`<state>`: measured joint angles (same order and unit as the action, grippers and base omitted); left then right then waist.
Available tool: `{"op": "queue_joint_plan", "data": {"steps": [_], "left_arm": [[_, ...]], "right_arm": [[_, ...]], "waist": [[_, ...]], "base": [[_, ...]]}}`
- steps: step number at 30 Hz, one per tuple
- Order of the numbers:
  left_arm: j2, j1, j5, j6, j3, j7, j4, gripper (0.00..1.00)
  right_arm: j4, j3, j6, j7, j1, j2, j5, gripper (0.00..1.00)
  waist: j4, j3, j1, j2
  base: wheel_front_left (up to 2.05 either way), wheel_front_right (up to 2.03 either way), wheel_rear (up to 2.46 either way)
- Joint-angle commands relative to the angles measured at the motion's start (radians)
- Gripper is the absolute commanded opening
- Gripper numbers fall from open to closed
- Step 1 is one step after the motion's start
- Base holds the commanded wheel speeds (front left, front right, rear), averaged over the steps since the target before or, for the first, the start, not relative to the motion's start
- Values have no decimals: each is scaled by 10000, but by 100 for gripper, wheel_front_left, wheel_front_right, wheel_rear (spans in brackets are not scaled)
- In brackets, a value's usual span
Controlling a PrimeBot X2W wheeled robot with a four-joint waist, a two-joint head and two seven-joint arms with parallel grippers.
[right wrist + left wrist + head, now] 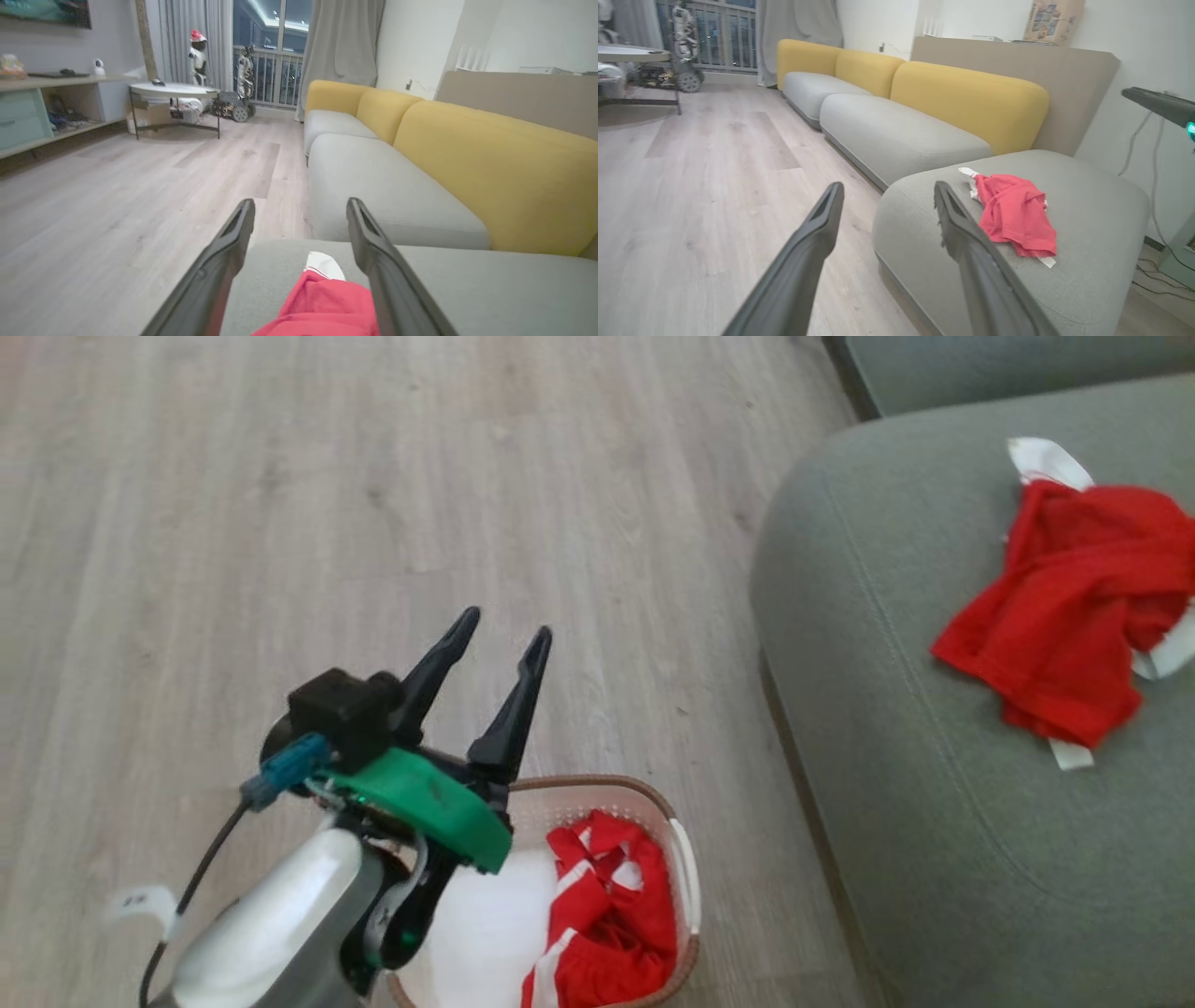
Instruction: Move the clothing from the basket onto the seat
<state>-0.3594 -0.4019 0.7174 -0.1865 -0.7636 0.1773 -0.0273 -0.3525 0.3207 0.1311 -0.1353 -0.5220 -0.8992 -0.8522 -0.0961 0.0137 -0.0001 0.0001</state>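
Red clothing [1074,607] crumpled on seat [887,728], more in basket [689,873].

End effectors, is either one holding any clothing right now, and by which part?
Neither holds anything. The left end effector and right end effector are both open and empty; one red garment lies on the seat, a striped garment in the basket.

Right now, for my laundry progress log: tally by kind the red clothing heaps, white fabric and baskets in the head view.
Red clothing heaps: 2, one on the seat, one in the basket
White fabric in the basket: 0
Baskets: 1
Total: 3
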Motion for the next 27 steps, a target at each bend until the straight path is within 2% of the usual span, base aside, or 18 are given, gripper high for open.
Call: {"op": "queue_joint_plan", "data": {"steps": [1,6,10,14,20,24,27], "left_arm": [[-305,-343,11,-43,488,102,330,100],[-551,45,53,-183,692,306,248,100],[-754,364,21,-397,950,489,156,100],[-865,733,-2,-644,1335,673,87,100],[-780,1456,-112,-904,1966,817,67,100],[-674,1928,-514,-1100,2424,838,131,100],[-568,2280,-889,-1031,2820,841,248,100]], "right_arm": [[266,-202,-4,-174,233,-276,89,100],[1351,-1909,-4,-740,2115,800,1061,100],[2582,-3142,-4,-785,3561,2096,2051,100],[3847,-3896,-4,-740,4679,3383,2854,100],[5006,-4256,-4,-702,5691,4858,3712,100],[5242,-4133,-4,-768,6094,5507,4057,100],[5281,-3895,-4,-804,6300,5888,4187,100]], "waist": [[222,-145,1,-1],[666,-246,1,-1],[900,-287,1,-1],[1045,-327,1,-1],[1174,-384,1,-1],[1219,-416,1,-1],[1235,-417,1,-1]], "base": [[0,0,0],[0,0,0],[0,0,0],[0,0,0],[0,0,0],[0,0,0],[0,0,0]]}}
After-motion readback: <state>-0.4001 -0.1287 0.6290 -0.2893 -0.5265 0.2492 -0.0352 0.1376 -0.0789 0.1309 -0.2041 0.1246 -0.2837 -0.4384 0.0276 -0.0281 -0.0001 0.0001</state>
